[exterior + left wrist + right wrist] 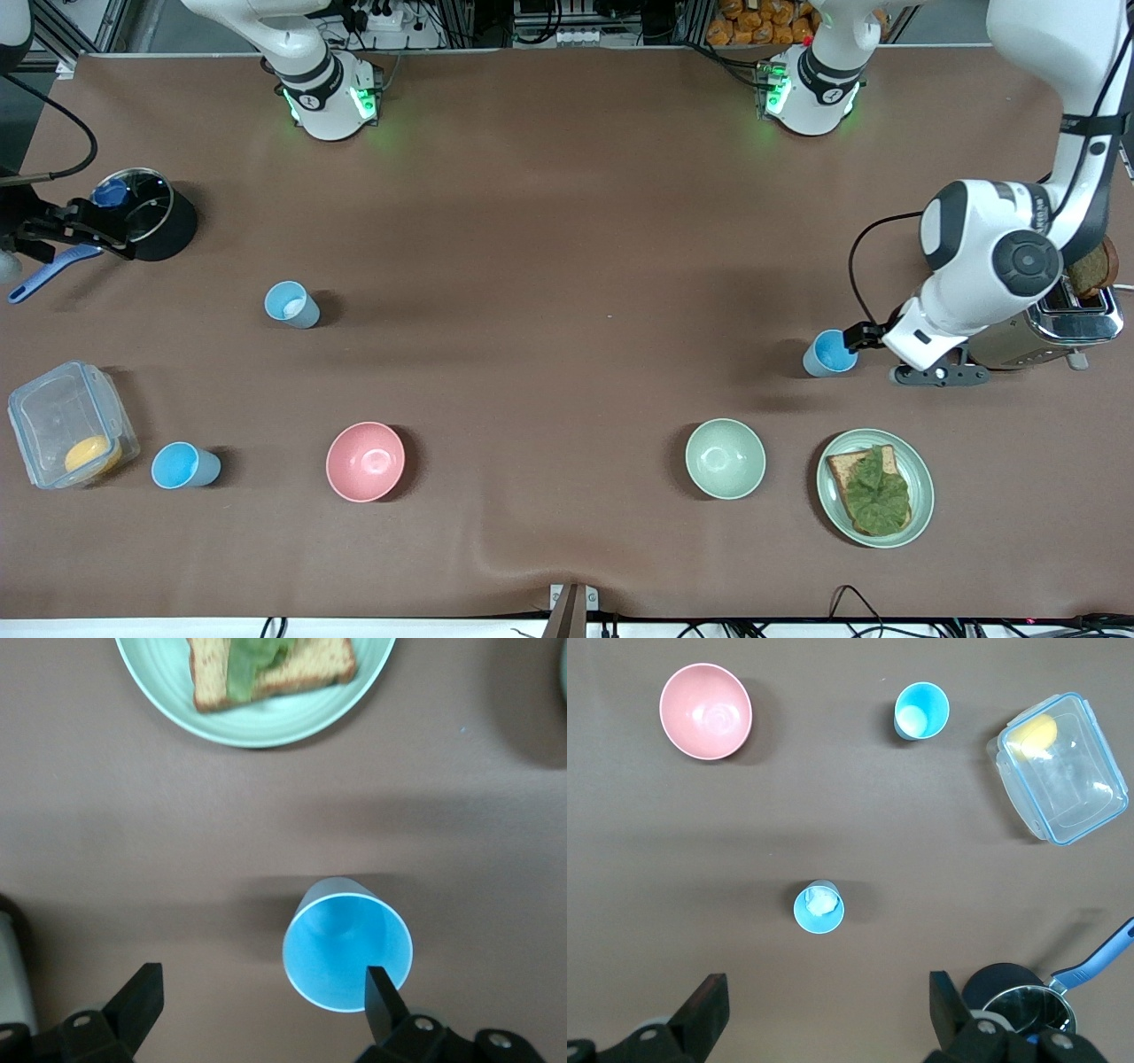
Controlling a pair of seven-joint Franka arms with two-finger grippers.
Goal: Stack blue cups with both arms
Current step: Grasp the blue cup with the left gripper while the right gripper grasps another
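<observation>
Three blue cups stand on the brown table. A paler cup with a whitish inside point(291, 304) is toward the right arm's end and shows in the right wrist view point(819, 908). A brighter cup point(183, 465) stands nearer the front camera, beside the clear container; it also shows in the right wrist view point(921, 711). A third bright cup point(830, 353) stands at the left arm's end. My left gripper point(861, 337) is open above it, with one finger over its rim; the left wrist view shows this gripper point(263, 1001) and cup point(347, 943). My right gripper point(106, 230) is open, empty and high point(828, 1010) by the pot.
A black pot point(151, 221) with glass lid and blue handle. A clear container point(66, 434) holds something yellow. A pink bowl point(365, 461) and a pale green bowl point(725, 458) stand toward the front. A plate point(921, 496) with toast and lettuce and a toaster point(1054, 328) are by the left arm.
</observation>
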